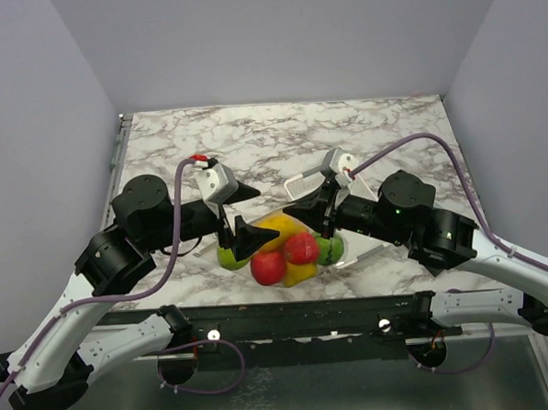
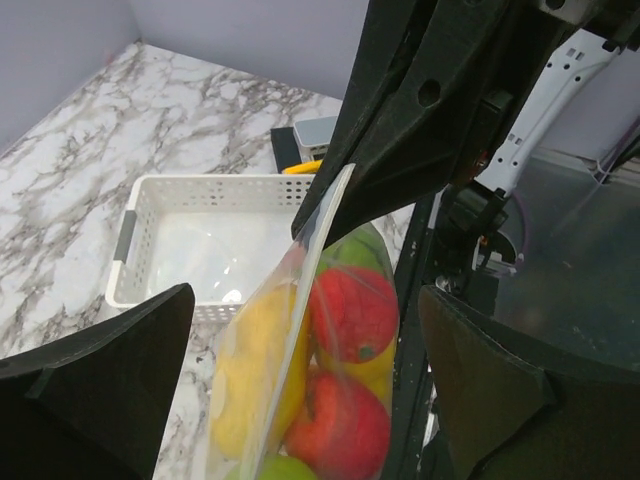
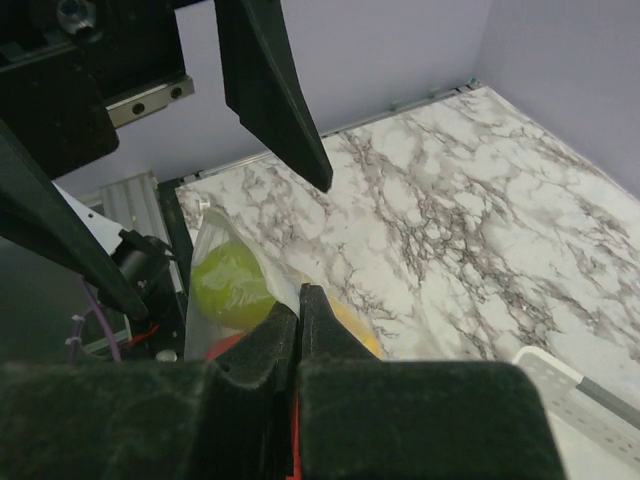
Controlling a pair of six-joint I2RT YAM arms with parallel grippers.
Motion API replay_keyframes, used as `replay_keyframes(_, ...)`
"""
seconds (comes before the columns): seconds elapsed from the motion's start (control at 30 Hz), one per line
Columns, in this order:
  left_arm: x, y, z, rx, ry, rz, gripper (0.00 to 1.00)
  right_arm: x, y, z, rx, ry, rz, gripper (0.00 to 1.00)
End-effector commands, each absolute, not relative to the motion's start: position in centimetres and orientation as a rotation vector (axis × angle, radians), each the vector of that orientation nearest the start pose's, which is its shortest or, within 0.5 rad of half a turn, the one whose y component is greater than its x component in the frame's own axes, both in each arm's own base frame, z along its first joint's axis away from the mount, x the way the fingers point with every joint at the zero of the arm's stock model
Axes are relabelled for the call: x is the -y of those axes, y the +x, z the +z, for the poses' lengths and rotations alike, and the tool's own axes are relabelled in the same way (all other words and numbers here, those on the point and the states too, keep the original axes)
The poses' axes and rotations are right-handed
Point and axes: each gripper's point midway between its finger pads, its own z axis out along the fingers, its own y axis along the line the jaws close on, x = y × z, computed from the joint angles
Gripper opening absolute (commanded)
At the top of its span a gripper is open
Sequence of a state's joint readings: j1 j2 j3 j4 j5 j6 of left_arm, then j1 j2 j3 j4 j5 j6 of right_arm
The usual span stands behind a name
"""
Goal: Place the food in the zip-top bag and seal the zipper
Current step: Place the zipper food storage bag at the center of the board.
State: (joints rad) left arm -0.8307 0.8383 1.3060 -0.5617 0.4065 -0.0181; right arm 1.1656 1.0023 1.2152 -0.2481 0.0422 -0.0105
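The zip-top bag [image 1: 281,250] holds the food: red [image 1: 301,248], yellow [image 1: 299,273], orange-yellow [image 1: 280,228] and green [image 1: 231,258] toy fruits. My right gripper [image 1: 291,208] is shut on the zipper strip along the bag's top edge [image 3: 272,272], fingers pressed together [image 3: 300,292]. My left gripper [image 1: 267,214] is open, its fingers [image 2: 120,370] wide on either side of the bag [image 2: 300,380] without touching it. The zipper [image 2: 322,235] runs up to the right gripper's tip in the left wrist view.
A white slotted basket [image 2: 190,190] stands on the marble table behind the bag, partly hidden by my right arm in the top view [image 1: 296,178]; its corner shows in the right wrist view [image 3: 572,388]. The table's front edge [image 1: 288,303] is just below the bag.
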Motion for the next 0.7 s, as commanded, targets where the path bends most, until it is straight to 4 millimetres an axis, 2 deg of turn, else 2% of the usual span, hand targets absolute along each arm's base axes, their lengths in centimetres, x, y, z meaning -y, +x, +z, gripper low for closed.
replay_keyframes(0.0, 25.3, 11.7, 39.3, -1.453, 1.064, -1.033, 0.94, -32.7, 13.1, 42.3, -1.358, -0.903, 0.97, 0.01)
replay_keyframes(0.3, 25.8, 12.1, 35.8, -1.521, 1.108, -1.021, 0.9, -33.1, 12.0, 43.4, -1.335, -0.923, 1.044, 0.01)
replay_keyframes(0.4, 26.0, 12.4, 35.0, -1.533, 1.122, -1.011, 0.84, -33.1, 11.9, 43.5, -1.332, -0.924, 1.049, 0.01)
replay_keyframes(0.53, 26.3, 12.5, 34.2, -1.547, 1.146, -1.012, 0.68, -33.1, 12.0, 43.5, -1.333, -0.921, 1.047, 0.01)
replay_keyframes(0.67, 26.4, 12.7, 33.7, -1.558, 1.153, -1.009, 0.45, -33.2, 12.1, 43.4, -1.332, -0.92, 1.041, 0.01)
